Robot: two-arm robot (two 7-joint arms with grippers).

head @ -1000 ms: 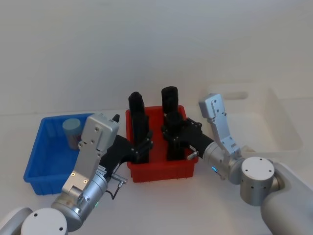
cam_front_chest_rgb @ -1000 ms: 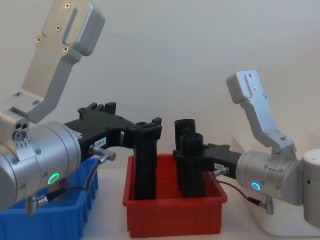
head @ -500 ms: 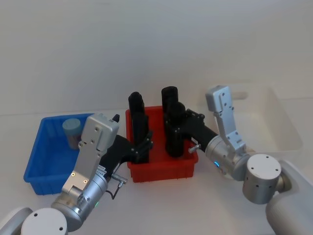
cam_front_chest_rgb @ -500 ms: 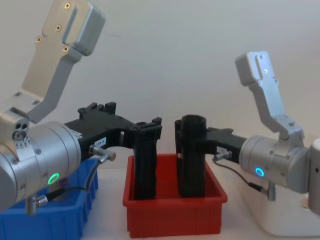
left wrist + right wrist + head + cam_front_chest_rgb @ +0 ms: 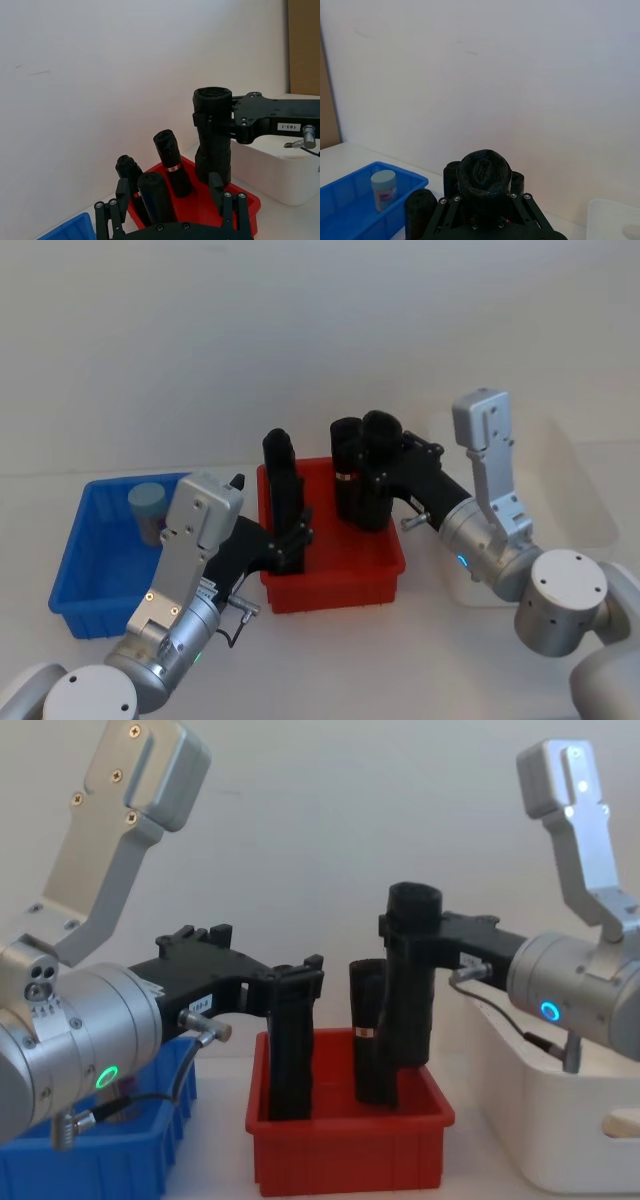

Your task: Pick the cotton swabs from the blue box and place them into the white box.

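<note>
The white box [image 5: 585,502] is seen just right of the red bin [image 5: 332,575] on the pale surface [image 5: 300,370], and the blue box [image 5: 95,560] is set just left of the red bin. Black cylindrical rolls [image 5: 365,1045] are stood upright inside the red bin. A lifted black roll [image 5: 410,975] is gripped by the right tool [image 5: 405,935], its fingers closed on the roll's upper part, and it is held above the red bin's right half with its base apparently clear of the bin floor. The left tool [image 5: 293,538] is held over the red bin's left side, its fingers spread on either side of the leftmost black roll [image 5: 290,1050] without closing on it. One jar of cotton swabs [image 5: 148,508] is stood upright in the blue box, at the back on the side nearest the red bin.
</note>
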